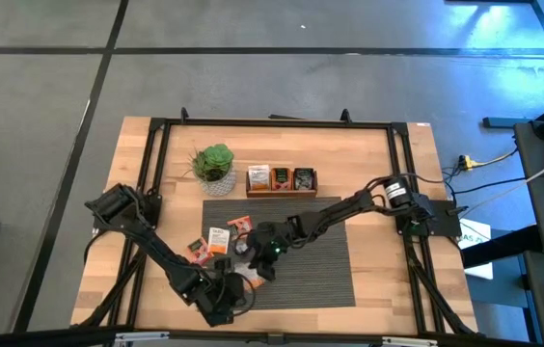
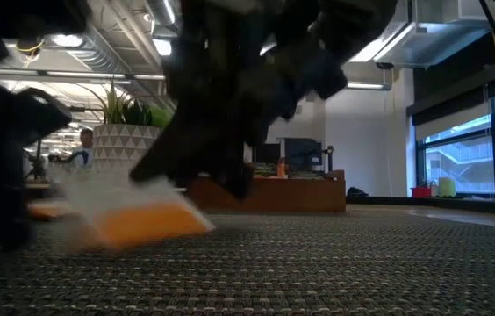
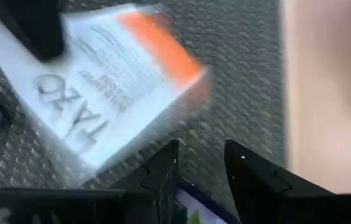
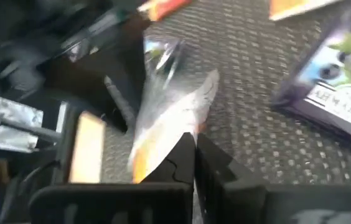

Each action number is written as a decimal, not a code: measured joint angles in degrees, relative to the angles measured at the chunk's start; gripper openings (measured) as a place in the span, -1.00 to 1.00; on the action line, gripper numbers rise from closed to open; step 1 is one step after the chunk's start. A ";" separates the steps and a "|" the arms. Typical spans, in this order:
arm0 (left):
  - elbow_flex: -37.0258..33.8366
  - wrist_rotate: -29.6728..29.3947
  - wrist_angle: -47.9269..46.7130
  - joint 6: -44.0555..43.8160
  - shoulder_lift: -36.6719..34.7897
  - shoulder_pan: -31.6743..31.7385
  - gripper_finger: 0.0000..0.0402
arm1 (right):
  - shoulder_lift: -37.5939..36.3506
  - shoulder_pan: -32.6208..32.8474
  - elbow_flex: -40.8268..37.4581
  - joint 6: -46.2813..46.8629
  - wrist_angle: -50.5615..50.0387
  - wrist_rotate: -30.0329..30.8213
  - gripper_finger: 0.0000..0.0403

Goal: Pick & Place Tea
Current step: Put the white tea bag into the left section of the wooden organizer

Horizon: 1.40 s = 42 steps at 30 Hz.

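Observation:
A white-and-orange tea sachet stands tilted over the dark woven mat, and my right gripper is shut on it. It shows again in the left wrist view as the printed sachet, and low and blurred in the low view. My right gripper reaches in from the table's right. My left gripper is open just beyond that sachet, near the mat's front left. A dark sachet shows below its fingers. Other sachets lie flat on the mat's left part. My right gripper pinches the white-and-orange sachet by one edge between its two fingers. The fingers slant down from the table's right side. The sachet is bowed and rises tilted from the fingertips. Whether its lower edge rests on the mat I cannot tell.
A brown three-compartment tray with sachets in it stands behind the mat, and a potted plant is to its left. A dark sachet lies on the mat near my right gripper. The mat's right half is bare.

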 joint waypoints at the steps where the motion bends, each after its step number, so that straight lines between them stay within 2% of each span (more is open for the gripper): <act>1: 0.02 -0.16 0.02 0.13 -0.71 -0.32 -0.38 | -1.02 -0.10 0.00 -0.86 -0.26 -0.08 -0.97; 5: 0.79 -3.46 1.89 3.41 -3.48 -1.27 -0.38 | -7.61 -0.87 -0.13 -5.72 -6.48 2.78 -0.98; 11: 0.83 -9.65 5.45 7.11 -6.09 -2.26 -0.38 | -20.54 -1.06 -0.20 -14.87 -22.48 17.22 -0.98; 15: 0.85 -12.70 5.66 6.47 -6.21 -3.83 -0.38 | -28.02 -1.17 -1.25 -18.22 -27.37 24.84 -0.98; 18: 0.85 -14.84 5.77 4.76 -6.21 -5.37 -0.38 | -33.51 -2.36 -6.99 -19.93 -20.86 26.35 -0.98; 21: 0.85 -18.03 5.82 4.03 -6.23 -6.86 -0.38 | -37.77 -4.28 -17.05 -23.81 -7.35 26.44 -0.98; 24: 0.87 -20.79 5.80 4.03 -6.29 -7.83 -0.38 | -38.70 -7.14 -25.42 -26.78 8.75 27.21 -0.98; 27: 0.87 -21.71 5.82 3.99 -6.32 -7.81 -0.38 | -36.48 -11.20 -29.92 -28.11 18.05 27.39 -0.98; 36: 0.94 -21.47 5.80 4.44 -6.32 -5.12 -0.38 | -26.35 -20.24 -29.72 -28.63 23.69 20.44 -0.98; 42: 0.96 -20.39 5.67 4.48 -6.32 -3.04 -0.38 | -22.43 -22.43 -28.61 -29.92 27.91 20.18 -0.98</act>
